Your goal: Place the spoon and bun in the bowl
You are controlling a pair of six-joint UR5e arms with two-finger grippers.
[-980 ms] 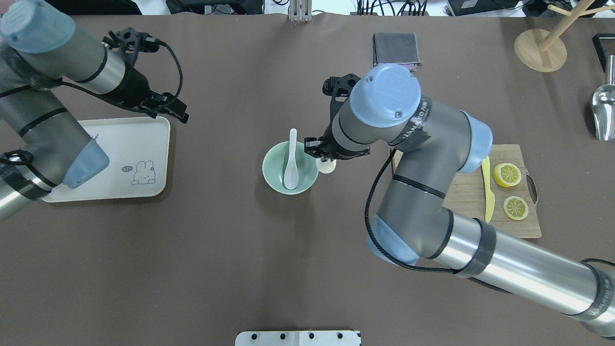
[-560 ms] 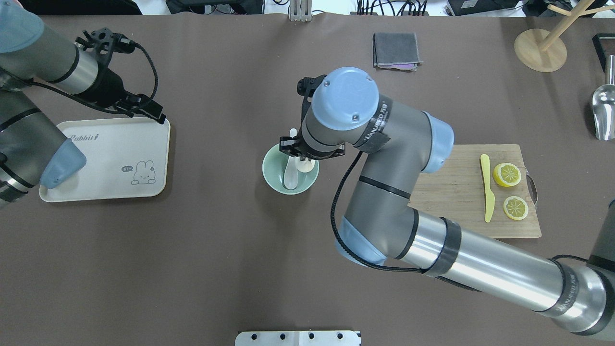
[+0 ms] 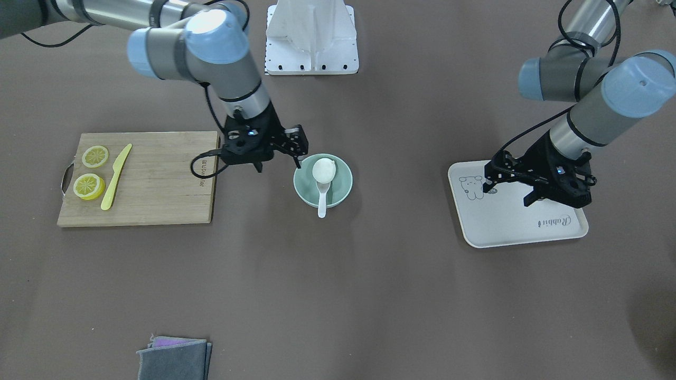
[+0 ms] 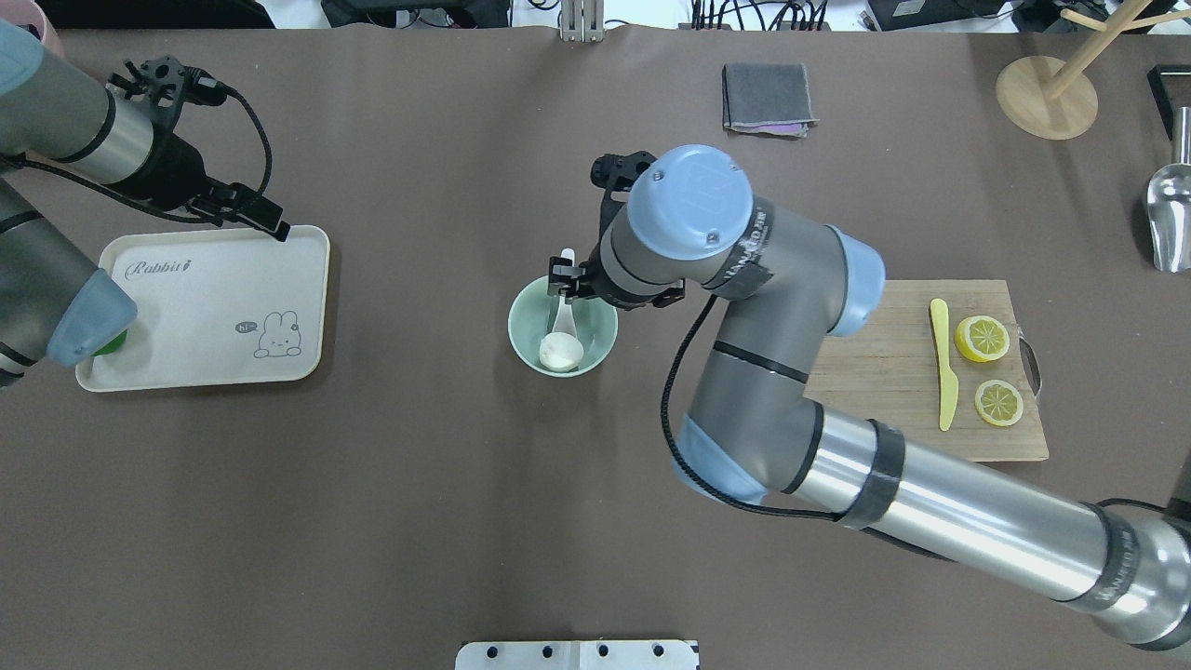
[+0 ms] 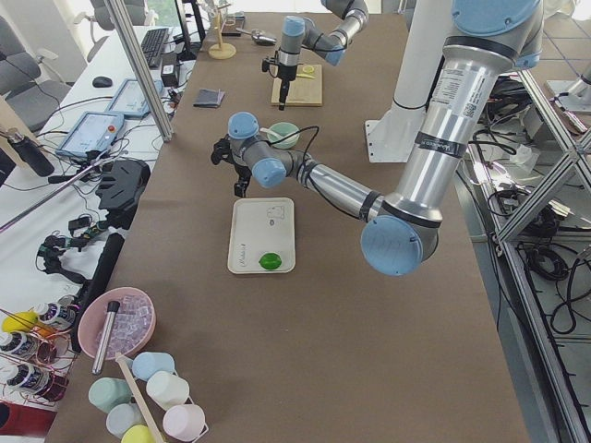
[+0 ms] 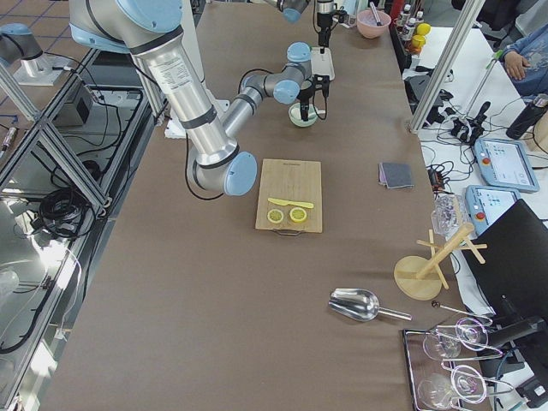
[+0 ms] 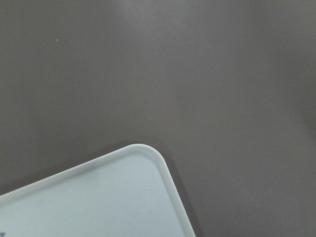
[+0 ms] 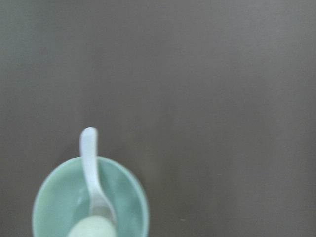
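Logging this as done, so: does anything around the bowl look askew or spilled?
Nothing spilled. The bun sits on the scoop of the spoon inside the bowl, and the spoon's handle juts out over the rim; nothing else stands out.

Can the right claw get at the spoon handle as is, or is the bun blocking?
Probably yes. The bun sits only on the scoop of the spoon. Its handle pokes out bare over the rim of the bowl, and the open right claw hangs beside it.
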